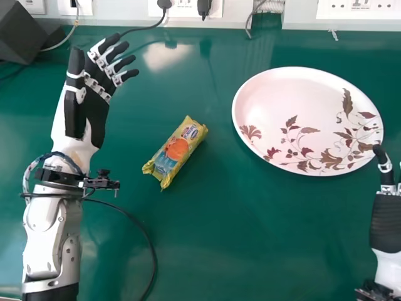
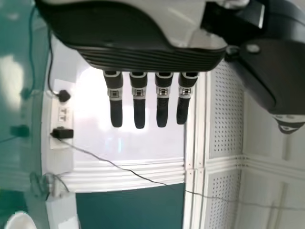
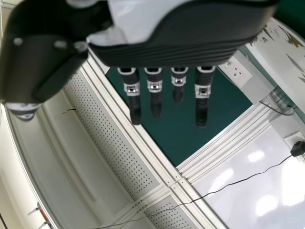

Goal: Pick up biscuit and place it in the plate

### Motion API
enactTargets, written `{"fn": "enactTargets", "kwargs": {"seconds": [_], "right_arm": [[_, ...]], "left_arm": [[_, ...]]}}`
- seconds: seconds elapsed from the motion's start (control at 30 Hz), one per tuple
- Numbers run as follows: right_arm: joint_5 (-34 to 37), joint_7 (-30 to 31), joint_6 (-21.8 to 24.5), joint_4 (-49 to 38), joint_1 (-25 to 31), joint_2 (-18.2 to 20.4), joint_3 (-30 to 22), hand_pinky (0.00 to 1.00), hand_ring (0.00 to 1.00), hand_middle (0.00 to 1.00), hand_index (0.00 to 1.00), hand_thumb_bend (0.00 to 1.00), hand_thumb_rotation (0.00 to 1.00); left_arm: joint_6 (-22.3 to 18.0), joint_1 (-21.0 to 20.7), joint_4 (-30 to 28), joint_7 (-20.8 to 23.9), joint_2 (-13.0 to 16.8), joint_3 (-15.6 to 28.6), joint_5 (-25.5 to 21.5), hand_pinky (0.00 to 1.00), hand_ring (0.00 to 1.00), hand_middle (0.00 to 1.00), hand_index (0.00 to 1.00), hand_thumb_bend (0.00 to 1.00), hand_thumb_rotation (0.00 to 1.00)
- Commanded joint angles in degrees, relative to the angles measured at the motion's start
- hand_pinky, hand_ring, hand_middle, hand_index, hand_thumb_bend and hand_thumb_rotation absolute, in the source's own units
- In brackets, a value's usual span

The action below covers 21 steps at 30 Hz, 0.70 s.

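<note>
We see the biscuit [image 1: 175,150] to the right of our left hand [image 1: 95,103].
That hand's fingers are spread straight, like those of our right hand [image 1: 387,222], near the plate [image 1: 282,94] (leaf-patterned) on the bench [image 1: 213,238].

Glossy green tabletop [image 1: 213,238], smooth plate [image 1: 276,103], perhaps ceramic; shiny plastic biscuit wrapper [image 1: 175,152]

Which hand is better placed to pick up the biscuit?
Likely the left hand: its fingers are open and it's clearly nearer the biscuit. The right hand is farther off, near the plate.
</note>
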Motion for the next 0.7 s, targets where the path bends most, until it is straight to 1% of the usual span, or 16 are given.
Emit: {"fn": "enactTargets", "kwargs": {"seconds": [0.0,0.07,0.27,0.4,0.53,0.67], "right_arm": [[0.04,-0.20,-0.06,-0.34,0.36,2.57,-0.02,0.69,0.88,0.93,0.87,1.00,0.47],[0.11,-0.06,-0.02,-0.43,0.44,2.51,0.04,0.68,0.88,0.92,0.87,1.00,0.48],[0.22,-0.29,0.12,-0.66,0.53,2.50,0.22,0.70,0.89,0.94,0.89,0.97,0.45],[0.55,-0.02,0.21,-0.60,0.47,2.42,0.26,0.70,0.89,0.95,0.90,0.96,0.44],[0.08,-0.44,-0.01,-0.75,0.49,2.58,0.35,0.71,0.90,0.95,0.91,1.00,0.42],[0.13,-0.72,0.09,-1.08,0.60,2.72,0.59,0.74,0.92,0.96,0.92,1.00,0.40]], "left_arm": [[-1.58,1.32,-1.28,1.29,1.18,-0.71,2.88,0.79,0.86,0.90,0.89,1.00,0.62],[-2.22,1.60,-1.64,2.14,1.63,-1.02,4.83,0.80,0.87,0.90,0.89,1.00,0.62],[-4.05,2.07,-1.94,2.34,2.86,-1.77,6.62,0.81,0.87,0.90,0.88,1.00,0.62],[-5.89,2.45,-2.12,3.43,4.00,-2.30,10.42,0.81,0.87,0.89,0.89,1.00,0.61],[-5.68,2.99,-3.08,4.50,4.64,-2.72,12.73,0.80,0.87,0.89,0.89,1.00,0.61],[-4.94,3.32,-4.16,4.99,5.20,-3.12,14.35,0.80,0.87,0.89,0.89,1.00,0.61]]}}
